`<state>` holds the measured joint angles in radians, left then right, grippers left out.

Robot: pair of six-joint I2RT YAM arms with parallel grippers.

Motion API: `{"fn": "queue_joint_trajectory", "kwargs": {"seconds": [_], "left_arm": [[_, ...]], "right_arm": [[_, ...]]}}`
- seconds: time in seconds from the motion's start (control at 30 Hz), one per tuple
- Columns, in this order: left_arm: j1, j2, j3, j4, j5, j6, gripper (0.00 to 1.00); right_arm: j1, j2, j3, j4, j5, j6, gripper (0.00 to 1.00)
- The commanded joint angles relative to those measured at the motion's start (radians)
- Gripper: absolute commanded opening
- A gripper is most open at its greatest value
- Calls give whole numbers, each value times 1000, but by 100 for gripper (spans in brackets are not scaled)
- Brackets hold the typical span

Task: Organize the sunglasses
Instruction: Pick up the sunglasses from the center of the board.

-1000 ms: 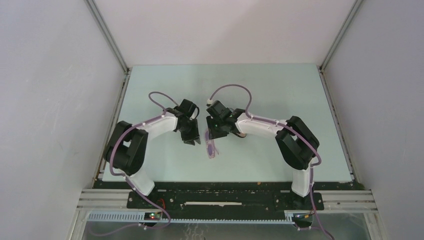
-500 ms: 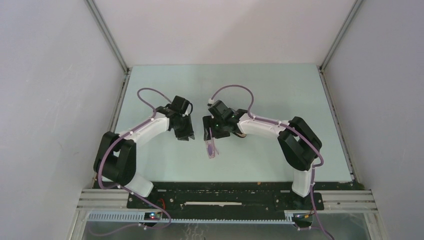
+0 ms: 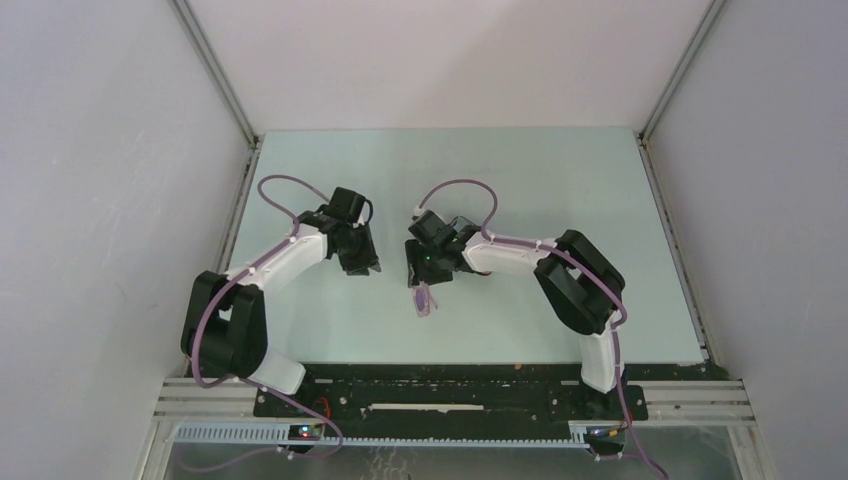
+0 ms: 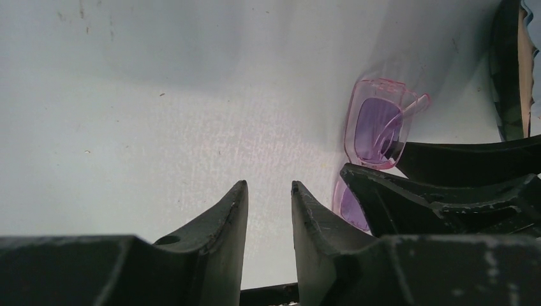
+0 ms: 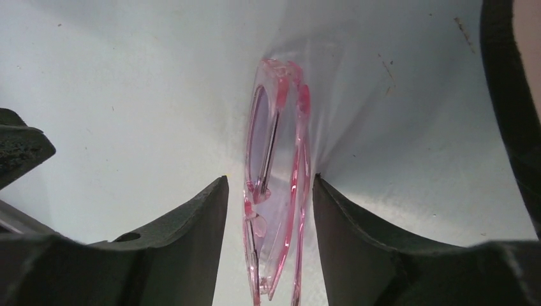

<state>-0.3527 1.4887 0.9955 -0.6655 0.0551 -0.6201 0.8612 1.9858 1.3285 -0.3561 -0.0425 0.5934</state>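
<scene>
— Between the fingers of the right end effector [image 5: 268, 180], that's where the sunglasses [image 5: 271, 217] are, folded and seen edge-on, lenses and arms running straight out past the tips!
— Clamped, would you say?
— Can't tell. One finger sits right against the folded arm, the other shows a sliver of daylight beside the frame. Straddling them, certainly; squeezing, I can't call.
— And from above?
— From above, the pink-purple frame pokes out on the side towards the arm bases, over the pale green worktop [image 3: 560, 180], one end tucked under the fingers.
— Over to the left end effector [image 4: 269, 186].
— Fingers a narrow slit apart, nothing between them, pale worktop beyond the tips.
— How close to the action?
— Near but apart. Off to its right side it sees one lens face-on, with the right arm's black fingers [image 4: 446, 159] covering the frame's other half.
— Anything further out?
— Past the sunglasses, at the very edge of both wrist views, a black case [image 4: 504, 76] with a tan lining, only its rim showing.
</scene>
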Motion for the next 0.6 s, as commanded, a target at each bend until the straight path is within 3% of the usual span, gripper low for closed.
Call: {"fn": "queue_joint_trajectory", "kwargs": {"seconds": [0.0,0.57], "left_arm": [[3,-30,-21,6,-1,19,36],[4,-24,-5,10,15,26,36]], "right_arm": [[29,42,26,-46,63,7,59],[42,31,54,-82,69,16,33]]}}
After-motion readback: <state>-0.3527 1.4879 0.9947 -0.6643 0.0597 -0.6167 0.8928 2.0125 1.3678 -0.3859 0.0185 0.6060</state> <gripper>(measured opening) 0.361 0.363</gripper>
